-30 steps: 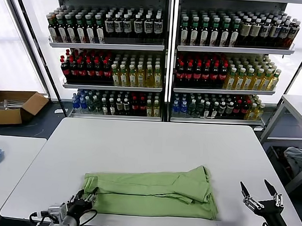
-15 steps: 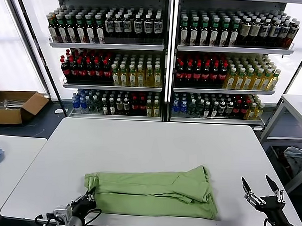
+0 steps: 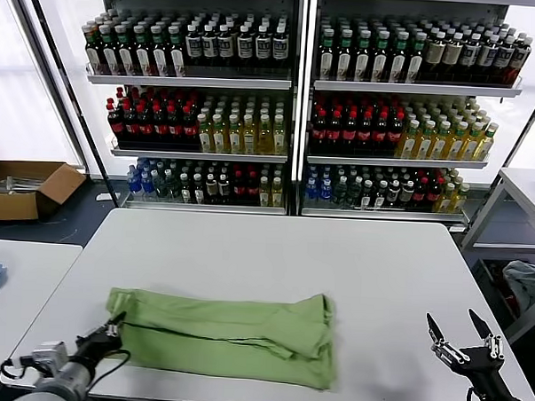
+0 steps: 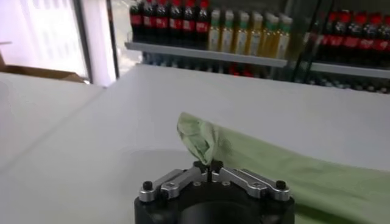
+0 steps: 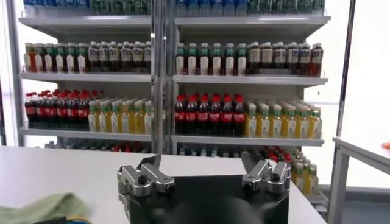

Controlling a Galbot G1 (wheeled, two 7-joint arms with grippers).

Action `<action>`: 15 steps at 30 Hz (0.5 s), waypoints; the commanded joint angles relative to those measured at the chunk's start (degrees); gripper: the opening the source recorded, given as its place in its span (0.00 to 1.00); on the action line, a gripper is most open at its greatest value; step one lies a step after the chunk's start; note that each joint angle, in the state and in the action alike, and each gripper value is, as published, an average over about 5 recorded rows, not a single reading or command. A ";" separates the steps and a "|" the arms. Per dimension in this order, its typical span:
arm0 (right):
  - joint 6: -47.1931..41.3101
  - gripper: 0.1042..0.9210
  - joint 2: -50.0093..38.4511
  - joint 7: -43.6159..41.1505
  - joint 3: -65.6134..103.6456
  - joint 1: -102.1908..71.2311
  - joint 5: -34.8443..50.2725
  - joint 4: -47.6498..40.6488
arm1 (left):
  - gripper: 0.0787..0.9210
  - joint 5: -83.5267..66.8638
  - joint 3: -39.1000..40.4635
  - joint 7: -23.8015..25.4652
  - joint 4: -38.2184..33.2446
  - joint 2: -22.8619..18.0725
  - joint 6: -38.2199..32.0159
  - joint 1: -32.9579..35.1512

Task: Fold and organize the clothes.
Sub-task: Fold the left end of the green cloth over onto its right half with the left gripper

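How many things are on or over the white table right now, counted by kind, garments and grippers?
Green shirt, folded into a long band on the table: 1
Grippers: 2, the left gripper shut on the shirt's corner, the right gripper open over the table's right edge
Total: 3

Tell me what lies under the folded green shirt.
The green shirt lies on the white table; anything beneath its folds is covered. The left gripper pinches its corner.
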 commanded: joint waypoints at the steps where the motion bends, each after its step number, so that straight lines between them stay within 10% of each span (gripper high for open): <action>1: 0.05 0.88 -0.06 0.01 -0.25 0.07 0.34 0.18 | 0.02 -4.73 -17.17 6.40 6.53 11.33 -0.23 -0.12; 7: 0.26 0.88 0.49 0.14 -1.23 -0.04 0.42 0.51 | 0.02 -8.88 -18.56 5.31 5.75 15.75 2.02 -2.70; 15: 0.71 0.88 1.44 0.44 -2.04 -1.17 0.69 1.78 | 0.02 -12.90 0.91 -0.66 -15.07 7.28 5.87 -3.60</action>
